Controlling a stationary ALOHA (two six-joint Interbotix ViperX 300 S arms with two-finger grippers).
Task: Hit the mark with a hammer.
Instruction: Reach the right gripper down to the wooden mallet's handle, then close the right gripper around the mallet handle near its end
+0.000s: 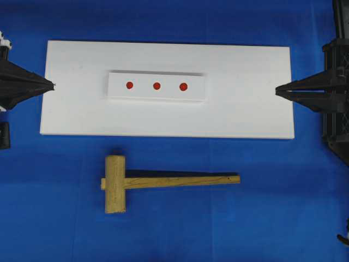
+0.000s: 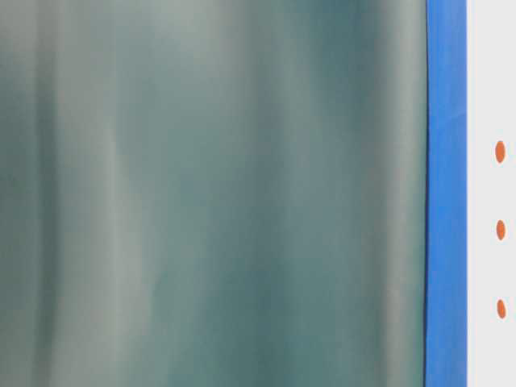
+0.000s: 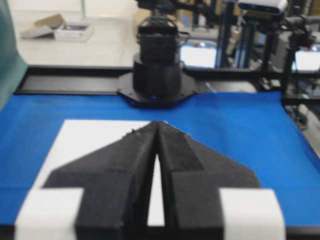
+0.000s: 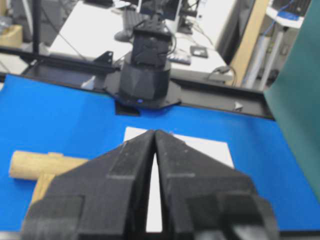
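A blue cloth (image 1: 65, 218) is covering my table, and a big white board (image 1: 245, 109) is lying on it with a smaller white block (image 1: 156, 97) carrying three red dots (image 1: 156, 85). My left gripper (image 1: 53, 85) and right gripper (image 1: 277, 91) are sitting pressed together, empty, at the board's two ends. The hammer (image 1: 163, 182) is lying flat on the cloth just beside the board's near edge, head leftward. Desks and monitors (image 3: 199, 52) are filling the room behind. I am reading no writing anywhere.
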